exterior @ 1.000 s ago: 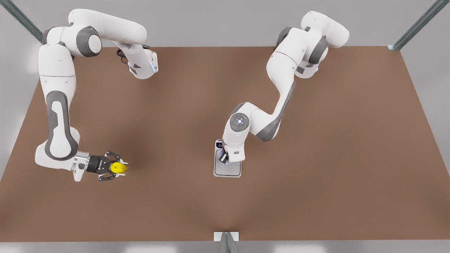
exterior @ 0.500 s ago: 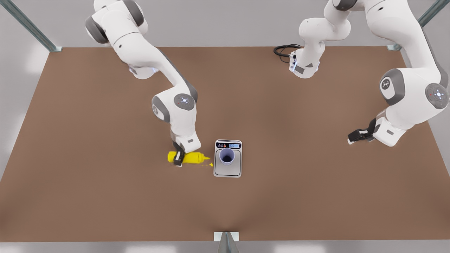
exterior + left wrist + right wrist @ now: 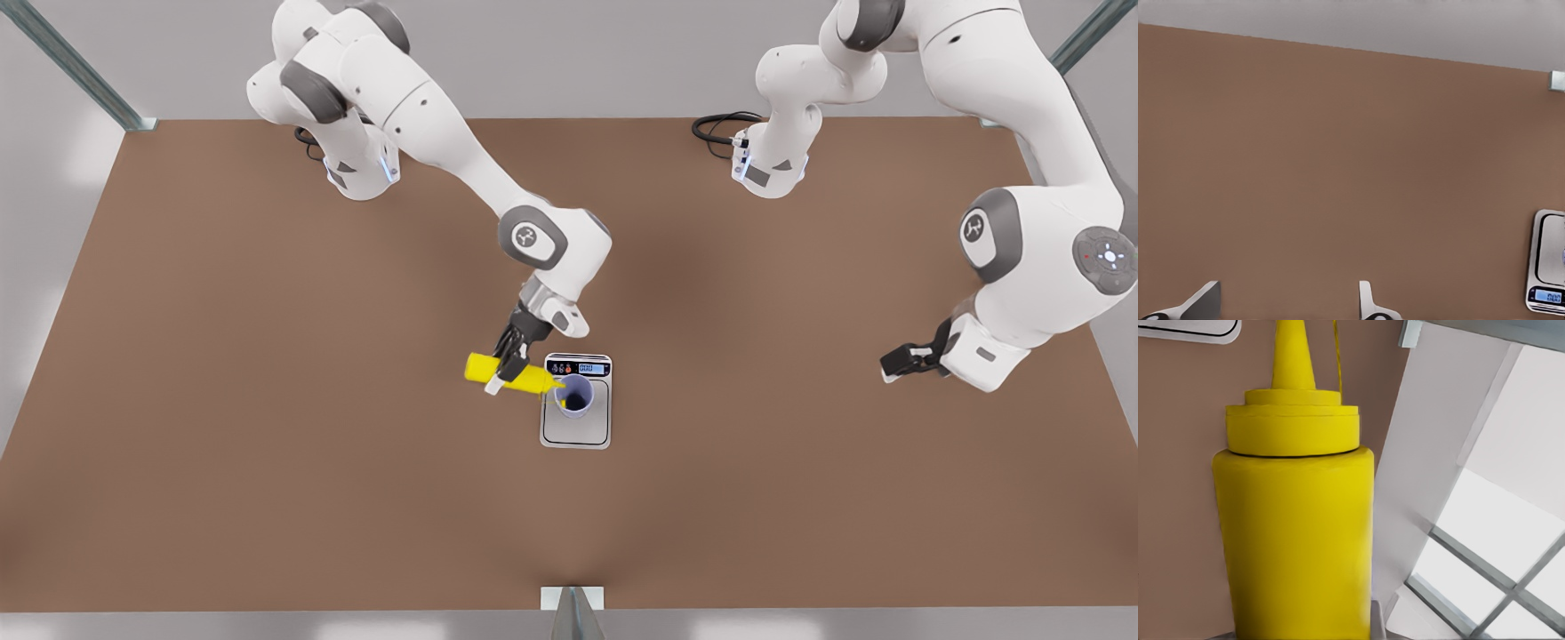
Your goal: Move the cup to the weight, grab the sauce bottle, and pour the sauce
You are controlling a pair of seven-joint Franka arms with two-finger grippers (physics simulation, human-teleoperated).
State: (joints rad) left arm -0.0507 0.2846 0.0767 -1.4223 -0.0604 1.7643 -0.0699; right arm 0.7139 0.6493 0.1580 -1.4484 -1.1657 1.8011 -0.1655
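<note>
2 grippers are at work. Right gripper (image 3: 507,372) is clenched round the sauce bottle (image 3: 511,375), a plain bright yellow cylinder with a conical nozzle cap and no label, held tilted over the table with its nozzle at the rim of the cup (image 3: 574,395). That lavender-blue tumbler stands upright on the weight (image 3: 576,434), a silver-white scale whose small lit display is too blurred to read. Left gripper (image 3: 900,361) waits well apart toward the front view's right, fingers (image 3: 1369,305) spread and holding nothing, above bare brown table (image 3: 267,498).
</note>
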